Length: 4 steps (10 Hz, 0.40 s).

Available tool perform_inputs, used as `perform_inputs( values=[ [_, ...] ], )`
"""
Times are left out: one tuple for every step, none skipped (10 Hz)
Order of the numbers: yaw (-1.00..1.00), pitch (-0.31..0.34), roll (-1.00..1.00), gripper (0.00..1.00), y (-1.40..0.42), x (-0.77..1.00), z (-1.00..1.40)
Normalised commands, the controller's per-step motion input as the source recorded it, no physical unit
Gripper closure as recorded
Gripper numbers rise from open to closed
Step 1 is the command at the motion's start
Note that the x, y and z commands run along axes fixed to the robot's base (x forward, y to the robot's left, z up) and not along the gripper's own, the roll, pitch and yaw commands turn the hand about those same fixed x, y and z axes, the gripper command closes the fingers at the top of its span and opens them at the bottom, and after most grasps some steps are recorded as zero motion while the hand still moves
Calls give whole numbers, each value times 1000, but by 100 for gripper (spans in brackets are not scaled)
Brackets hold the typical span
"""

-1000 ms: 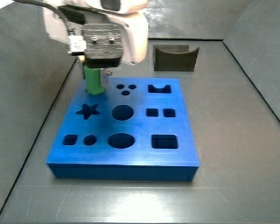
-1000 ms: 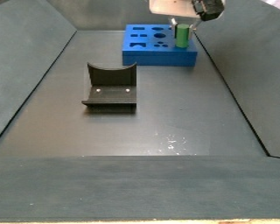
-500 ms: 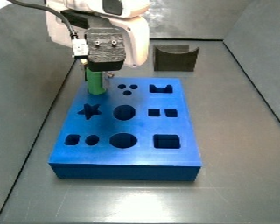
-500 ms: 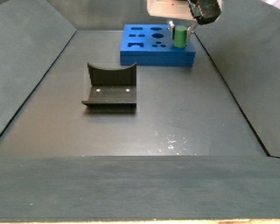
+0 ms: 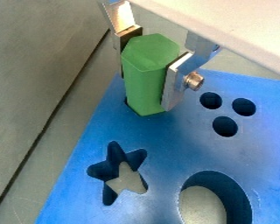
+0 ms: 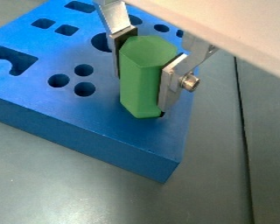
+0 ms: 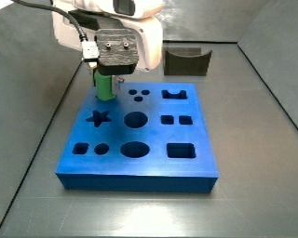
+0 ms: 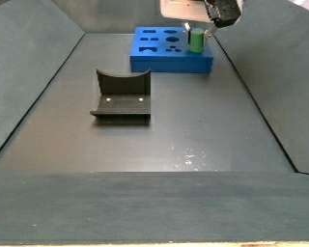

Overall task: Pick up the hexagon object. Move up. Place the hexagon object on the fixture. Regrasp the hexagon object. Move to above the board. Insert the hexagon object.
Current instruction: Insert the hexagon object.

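Bright green hexagonal prism peg (image 5: 147, 74) sits between the silver-plated gripper (image 5: 156, 54), above the flat blue cut-out board (image 7: 139, 139); dark olive-brown notched fixture (image 8: 120, 96) at one o'clock; dull grey floor (image 8: 183, 135) throughout.

Hexagon object's (image 5: 149, 74) lower end inside board (image 5: 95, 140).

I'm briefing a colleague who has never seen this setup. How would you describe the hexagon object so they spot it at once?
Start at the large blue board with the shaped cut-outs. At one of its corners the gripper hangs over it, beside a group of three small round holes. The hexagon object is the bright green six-sided peg standing upright between the silver fingers, its lower end at the board; nothing else here is green.
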Motion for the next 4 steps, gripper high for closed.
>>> perform_inputs(
  values=[
    [0,-51,0,100,0,17,-394],
    [0,-20,-26,100,0,0,-14],
    [0,-123,-34,100,0,0,-57],
    [0,-309,0,100,-11,29,-214]
  ],
)
